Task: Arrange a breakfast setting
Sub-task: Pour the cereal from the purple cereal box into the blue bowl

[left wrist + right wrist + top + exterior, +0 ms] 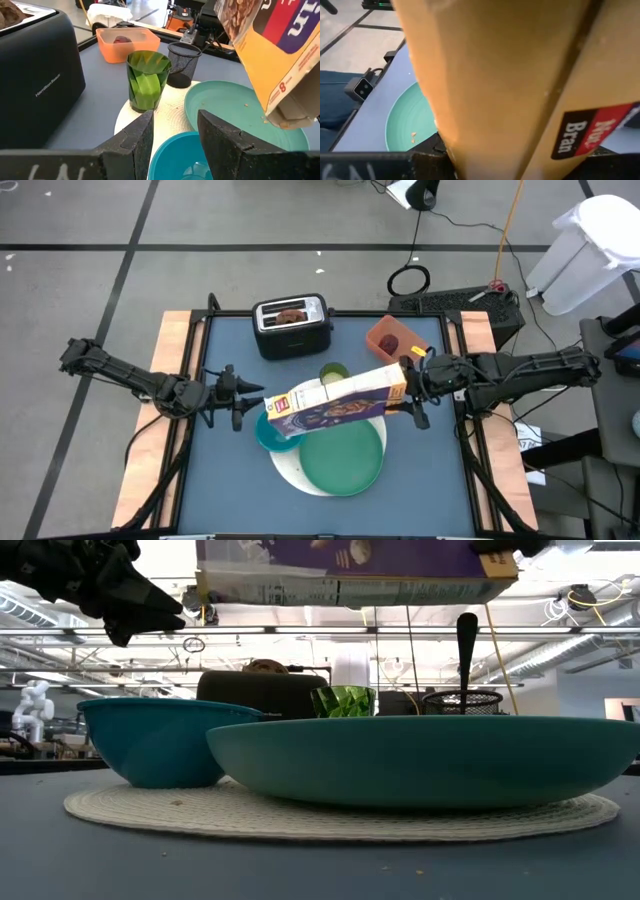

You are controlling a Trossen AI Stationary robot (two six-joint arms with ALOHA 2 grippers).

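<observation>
Pouring step in hand, by the look of it. Right gripper (415, 392) clamped on one end of a cereal box (335, 404), held flat and high above the table, open end out over the blue bowl (268, 433). Box mouth (290, 116) angled down, hanging over the seam between bowl (182, 160) and green plate (230, 105). A few crumbs already on the plate (412, 127). No cereal visible in the bowl yet.

Left gripper (243, 400) hovering empty just beside the bowl, fingers (132, 142) apart, nothing between them.

Everything else sitting ready: bowl and plate side by side on the white mat (300, 812), lime cup (146, 80) and small black mesh cup (182, 62) just behind, spoon handle (466, 645) poking up from the mesh cup.

Next move, as a judgement: more tilt needed, and a shift of the box mouth squarely over the bowl. Otherwise, flakes on the plate.
</observation>
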